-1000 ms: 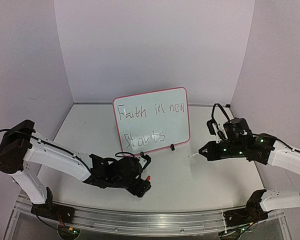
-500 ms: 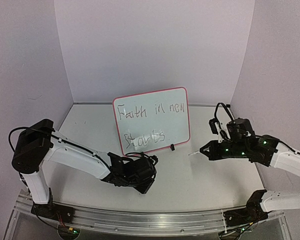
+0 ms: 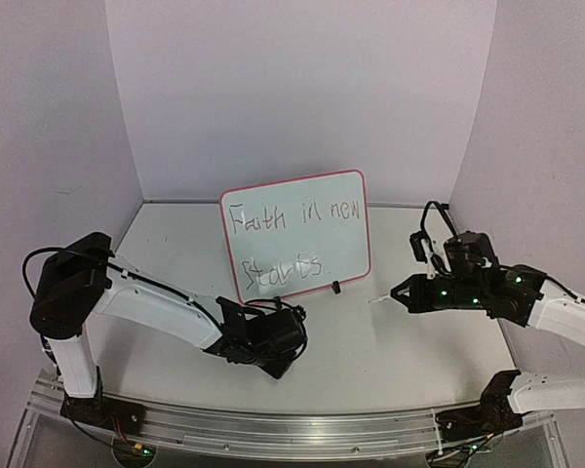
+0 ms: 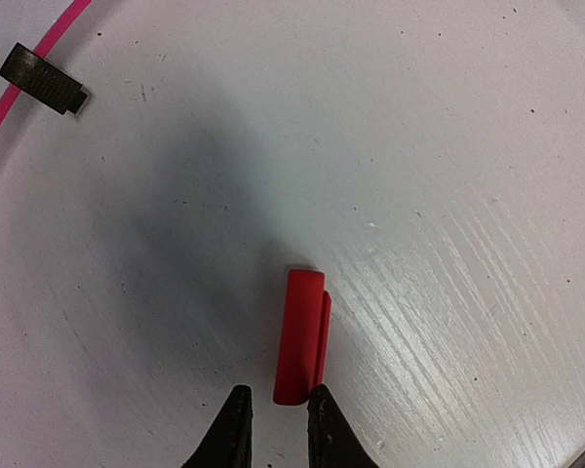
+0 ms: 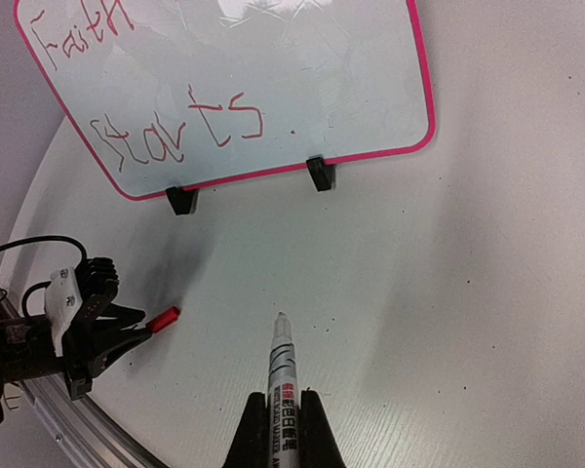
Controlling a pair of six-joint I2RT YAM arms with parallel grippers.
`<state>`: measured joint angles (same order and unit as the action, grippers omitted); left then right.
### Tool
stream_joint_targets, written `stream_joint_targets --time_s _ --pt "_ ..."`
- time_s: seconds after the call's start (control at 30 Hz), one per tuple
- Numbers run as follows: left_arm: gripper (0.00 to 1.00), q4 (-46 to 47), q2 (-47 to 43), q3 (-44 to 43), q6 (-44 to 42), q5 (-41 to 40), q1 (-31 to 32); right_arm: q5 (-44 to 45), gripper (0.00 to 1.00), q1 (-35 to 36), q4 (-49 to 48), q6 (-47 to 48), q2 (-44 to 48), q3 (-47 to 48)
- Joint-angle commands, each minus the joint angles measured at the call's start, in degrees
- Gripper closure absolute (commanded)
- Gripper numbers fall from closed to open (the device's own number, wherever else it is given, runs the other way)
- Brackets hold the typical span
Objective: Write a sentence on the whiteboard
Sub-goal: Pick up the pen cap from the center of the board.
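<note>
As sentence (image 3: 292,244) on whiteboard (image 3: 346,255) reads complete, recap step: R gripper (image 5: 284,402) clamped on marker (image 5: 279,361); L gripper (image 4: 279,419) tips slightly apart astride cap (image 4: 299,331) end, needs pinch.

We see 1 red cap (image 4: 300,336) lying flat on the white table (image 3: 409,341); 1 uncapped marker (image 5: 281,375) well apart from it.

Colours noted: the whiteboard (image 5: 302,78) glossy white, red-pink rim, two black feet (image 5: 320,174). The sentence (image 5: 175,132): thin reddish strokes. The cap (image 4: 299,336) by my left pincer (image 4: 279,392): plain bright red. The marker (image 5: 282,375) in my right pincer (image 5: 283,400): white barrel, black and red print. My fingers (image 4: 236,429): black. The surface (image 4: 468,146): off-white, brush-streaked, dark-specked. My arms (image 3: 146,304): white shells, black joints.
</note>
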<state>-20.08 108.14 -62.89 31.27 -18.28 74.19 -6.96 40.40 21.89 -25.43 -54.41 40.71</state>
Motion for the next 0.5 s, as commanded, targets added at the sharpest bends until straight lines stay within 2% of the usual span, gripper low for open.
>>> stream_joint_targets --time_s 0.0,0.23,0.47 --pt "0.81 0.0 0.5 -0.8 -0.3 -1.2 0.1 0.0 1.0 -0.2 -1.2 -0.4 -0.3 0.6" --pt "0.76 2.9 0.7 -0.9 -2.8 0.2 0.1 -0.3 1.0 -0.2 -1.2 -0.5 -1.1 0.9" --pt "0.78 3.6 2.5 -2.0 -4.3 0.7 0.1 -0.2 1.0 -0.2 -1.2 -0.5 -1.4 1.1"
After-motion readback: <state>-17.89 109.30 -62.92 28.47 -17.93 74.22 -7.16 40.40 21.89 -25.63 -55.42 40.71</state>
